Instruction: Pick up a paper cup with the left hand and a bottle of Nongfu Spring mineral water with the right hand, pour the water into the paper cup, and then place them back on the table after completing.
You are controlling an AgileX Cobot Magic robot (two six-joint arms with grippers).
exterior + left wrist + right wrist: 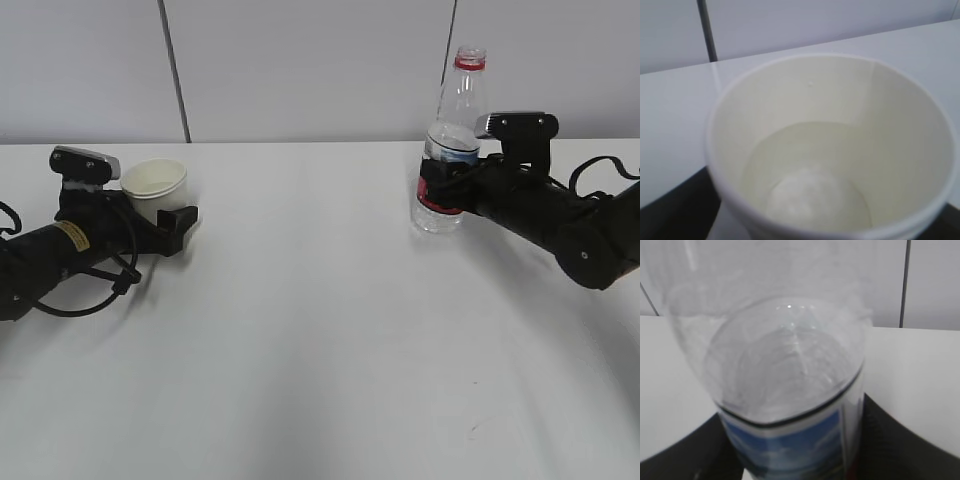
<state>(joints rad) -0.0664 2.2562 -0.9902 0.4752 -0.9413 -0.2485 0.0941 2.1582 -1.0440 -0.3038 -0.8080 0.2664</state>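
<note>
A white paper cup (pixel 153 186) stands on the table (pixel 320 340) at the left, between the fingers of my left gripper (pixel 168 208). In the left wrist view the cup (pixel 830 145) fills the frame, with a shallow pool of clear water (pixel 810 185) at its bottom. A strip of table shows between the black left finger (pixel 675 210) and the cup wall, so the jaws stand open around the cup. At the right the clear, uncapped bottle (pixel 450 140) stands upright, its base at the tabletop. My right gripper (pixel 440 187) is shut on its labelled lower part (pixel 790 440), with a finger (pixel 900 440) against each side.
A grey panelled wall (pixel 320 60) runs along the far edge of the table. Black cables (pixel 90 290) loop beside the left arm, and more (pixel 600 170) trail behind the right arm. A small dark scuff (pixel 476 430) marks the tabletop near the front right.
</note>
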